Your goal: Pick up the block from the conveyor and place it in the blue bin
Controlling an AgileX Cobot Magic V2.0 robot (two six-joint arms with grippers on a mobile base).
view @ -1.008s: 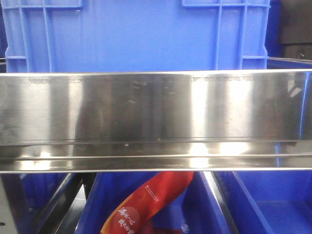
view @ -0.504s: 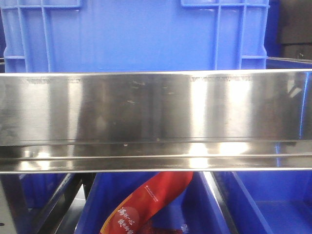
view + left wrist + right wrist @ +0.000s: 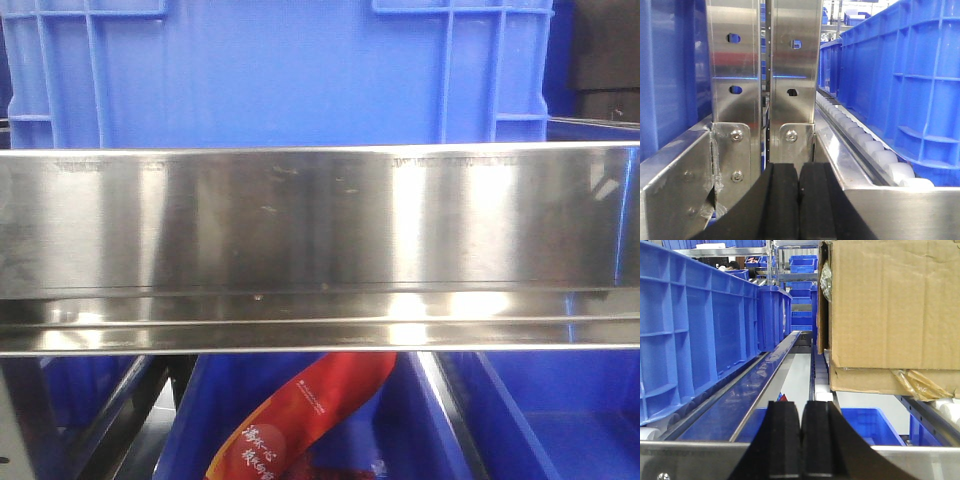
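Neither the block nor the conveyor belt shows in any view, so the block's place, heading and long axis cannot be told. The left tool (image 3: 799, 205) is clenched, its black pads pressed together on nothing, facing upright steel posts (image 3: 765, 65) beside a blue bin (image 3: 910, 85) on white rollers (image 3: 875, 150). The right tool (image 3: 801, 442) is likewise clenched and empty, between blue crates (image 3: 695, 335) and a cardboard box (image 3: 895, 305). The front view shows a steel rail (image 3: 320, 240) over a red packet (image 3: 310, 415)
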